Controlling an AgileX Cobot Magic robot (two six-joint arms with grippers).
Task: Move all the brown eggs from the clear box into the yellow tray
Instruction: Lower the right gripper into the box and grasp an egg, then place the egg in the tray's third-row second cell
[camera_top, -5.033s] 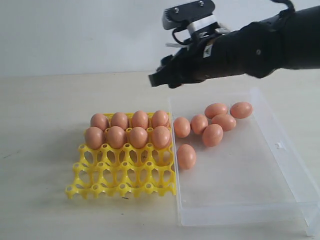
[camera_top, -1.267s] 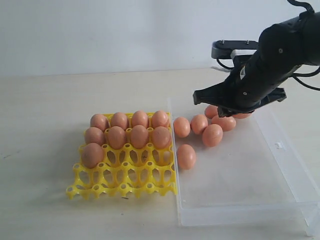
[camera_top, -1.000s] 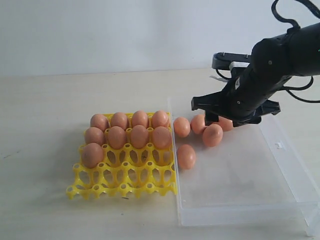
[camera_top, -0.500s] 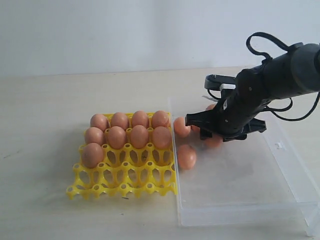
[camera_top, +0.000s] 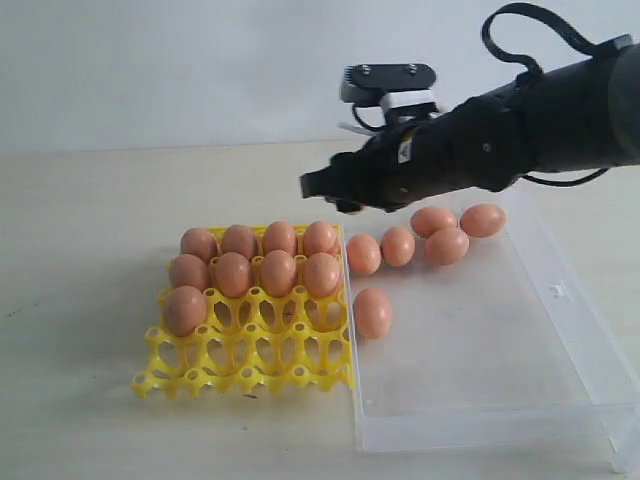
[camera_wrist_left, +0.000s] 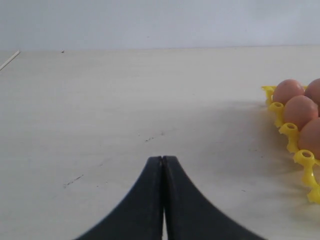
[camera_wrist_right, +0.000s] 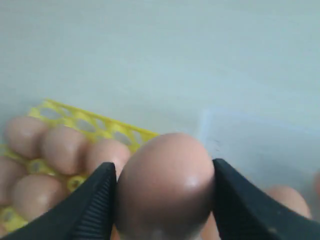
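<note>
Right hand (camera_top: 312, 186): pinching one brown egg (camera_wrist_right: 167, 185), held aloft.
Yellow tray (camera_top: 245, 360): below the hand, fingertip side; nine seated eggs (camera_top: 278, 272).
Clear box (camera_top: 480, 380): below the hand, wrist side; six loose eggs (camera_top: 446, 246).
Left hand (camera_wrist_left: 163, 160): pressed together, raised over the counter (camera_wrist_left: 100, 125).

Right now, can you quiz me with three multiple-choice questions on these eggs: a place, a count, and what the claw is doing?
1. In the exterior view, the yellow tray holds its third-row egg: A) leftmost B) rightmost C) mid-row
2. Brown eggs in the clear box: A) four B) six C) nine
3. The right gripper is: A) open, empty B) shut on a brown egg C) shut on the tray
Answers: 1 A, it fills the left end cup. 2 B, six lie on the box floor. 3 B, the wrist view shows one clamped.
</note>
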